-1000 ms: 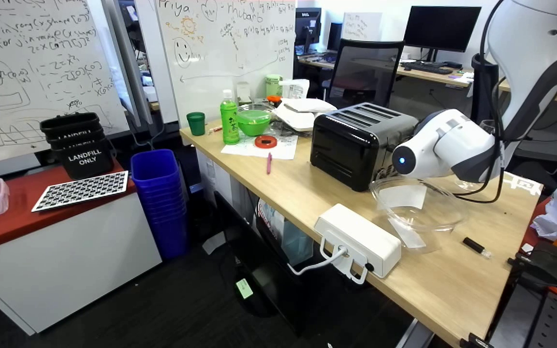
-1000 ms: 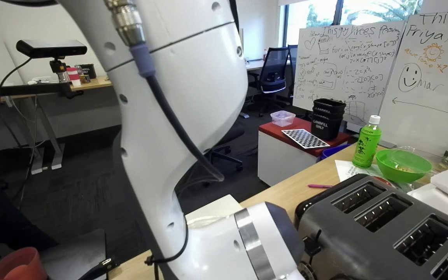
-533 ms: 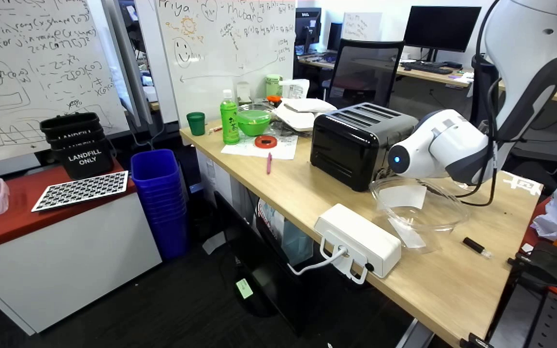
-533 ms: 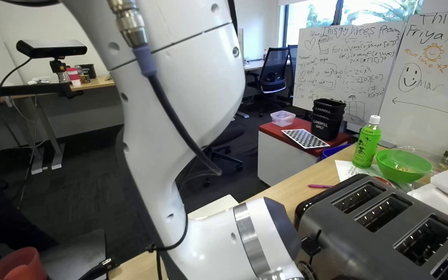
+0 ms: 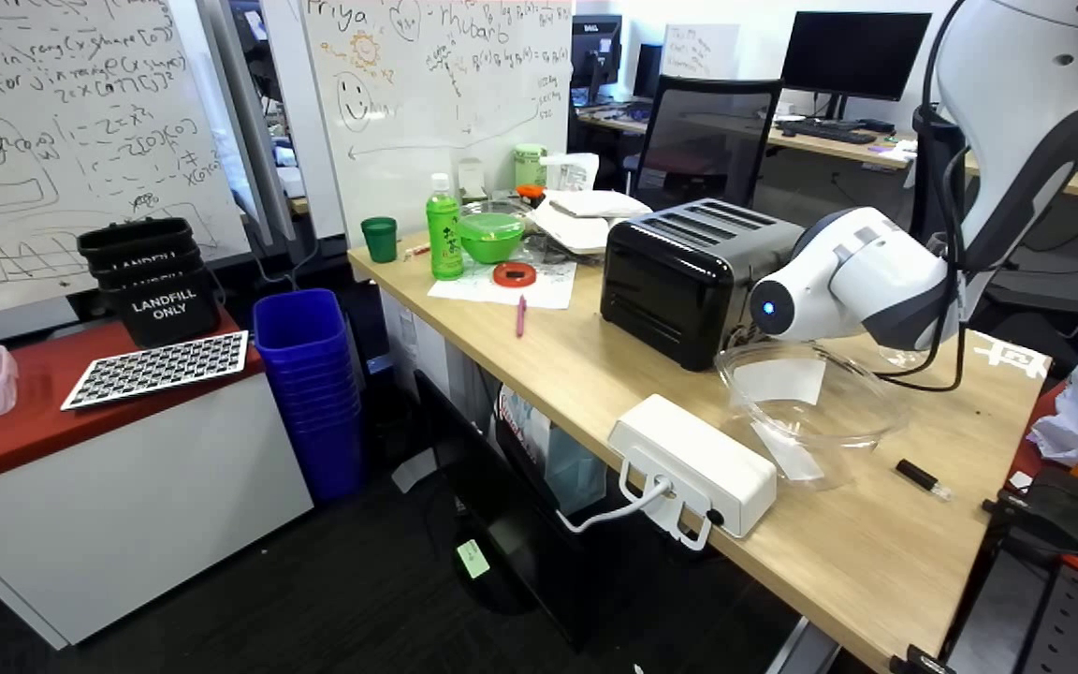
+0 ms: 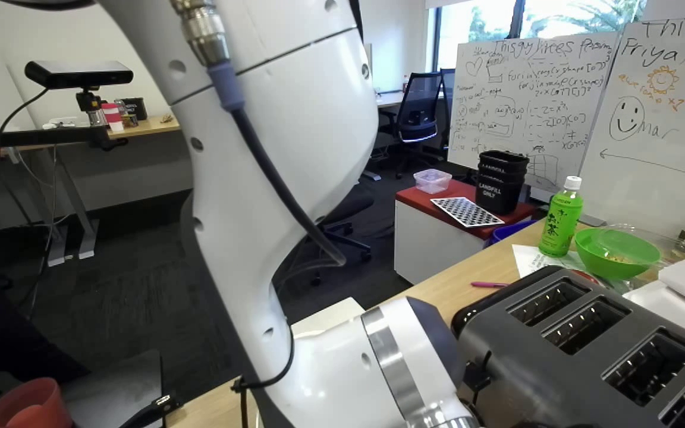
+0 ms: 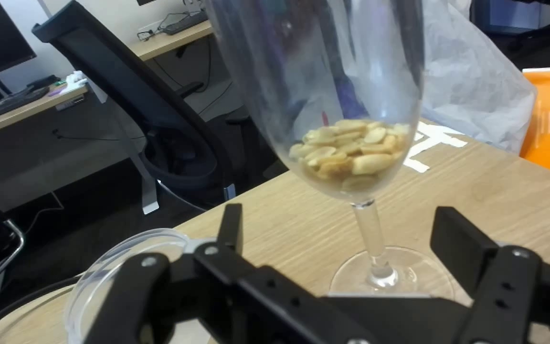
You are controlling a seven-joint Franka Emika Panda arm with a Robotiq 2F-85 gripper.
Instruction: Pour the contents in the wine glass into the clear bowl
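In the wrist view, a clear wine glass (image 7: pixel 325 95) stands upright on the pale wooden tabletop (image 7: pixel 518 210), its round foot flat on the wood and the top of its cup cut off by the edge of the view. A small heap of pale tan nuts (image 7: pixel 356 153) fills the bottom of the cup. My black fingers (image 7: pixel 463 248) are spread wide apart and have hold of nothing; the thin stem appears in the gap between them, with bare wood showing to either side of it. At the lower left, partly behind my fingers, is the round rim (image 7: pixel 127 243) of a wide clear bowl. Past the glass, strips of white tape (image 7: pixel 437 138) mark the tabletop near its corner, with a whitish plastic bag (image 7: pixel 470 81) beyond and a black chair (image 7: pixel 174 143) to the left. In an exterior view, my white arm (image 5: pixel 1016 112) comes down from the upper right and bends low over the tabletop, hiding most of the wine glass. The wide clear bowl (image 5: pixel 838 412) sits on the tabletop just below my arm in that view, near a black and silver toaster (image 5: pixel 679 271) and just beside a white box (image 5: pixel 693 459) at the tabletop's edge. Farther along, well apart from the clear bowl, are a pink pen (image 5: pixel 520 318), a red ring (image 5: pixel 514 274), a green bottle (image 5: pixel 446 234) and a green bowl (image 5: pixel 490 243).
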